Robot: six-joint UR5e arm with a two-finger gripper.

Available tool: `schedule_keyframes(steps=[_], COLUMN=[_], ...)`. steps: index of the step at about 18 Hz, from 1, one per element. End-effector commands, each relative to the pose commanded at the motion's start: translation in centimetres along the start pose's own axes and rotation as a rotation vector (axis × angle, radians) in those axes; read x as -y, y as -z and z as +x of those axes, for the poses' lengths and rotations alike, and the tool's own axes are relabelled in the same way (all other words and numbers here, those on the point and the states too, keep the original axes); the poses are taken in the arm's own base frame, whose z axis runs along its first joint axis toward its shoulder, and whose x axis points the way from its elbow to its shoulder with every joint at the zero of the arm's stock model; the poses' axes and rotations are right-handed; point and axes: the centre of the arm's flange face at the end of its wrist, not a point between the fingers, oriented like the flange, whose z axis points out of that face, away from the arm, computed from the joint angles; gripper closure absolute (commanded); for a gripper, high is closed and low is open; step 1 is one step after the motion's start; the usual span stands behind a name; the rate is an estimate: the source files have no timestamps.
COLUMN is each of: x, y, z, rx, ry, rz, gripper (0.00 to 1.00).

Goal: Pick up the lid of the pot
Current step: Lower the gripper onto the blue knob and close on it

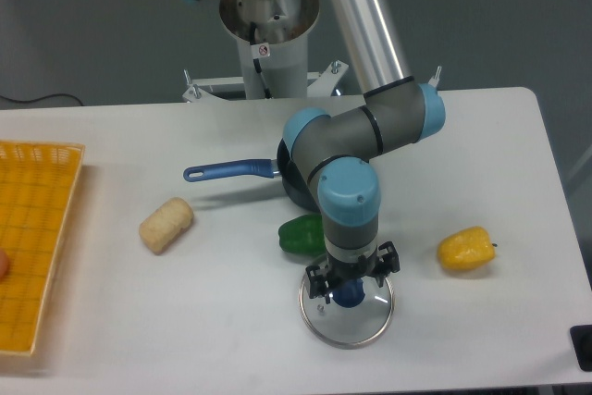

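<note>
two-finger gripper (349,277) points down over the glass pot lid (349,326), its jaws spread wide, with one dark fingertip on each side of the lid's blue knob (349,292). nothing is pinched between them: the knob sits in the gap, and a bit of space shows on both sides of it. whether the fingertips touch the glass cannot be told from this angle. the lid lies flat on the white table (231,321), knob up, its thin metal rim showing nearly all the way round.

the other things sit around the lid, with left and right as the camera sees them. just behind the lid, a bit to its left, is a dark green toy vegetable (301,235), partly hidden by the gripper. farther behind the lid is a black pan (294,182), also partly covered by the arm (348,178), its blue handle (229,170) reaching out to the left. a tan, oblong toy food item (166,225) lies well to the left of the lid and somewhat behind it. to the lid's right, slightly behind it, is a yellow toy vegetable (465,250) with a dark stem. far to the lid's left stands a yellow-orange crate (57,228), cut off by the edge of the view.
</note>
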Motion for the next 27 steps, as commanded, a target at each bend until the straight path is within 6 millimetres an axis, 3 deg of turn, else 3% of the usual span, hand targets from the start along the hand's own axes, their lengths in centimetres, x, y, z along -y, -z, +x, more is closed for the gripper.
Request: schedule_keyframes(steps=[15,18,27], x=[-0.1,-0.2,-0.2], y=[-1.1,-1.3,-2.2], z=[0.1,0.4,0.7], rx=[0.001,0.000,0.009], ry=[-0.009,-0.014,-0.022], rz=[-0.014,-0.017,-0.030], gripper=[0.05,0.12,0.18])
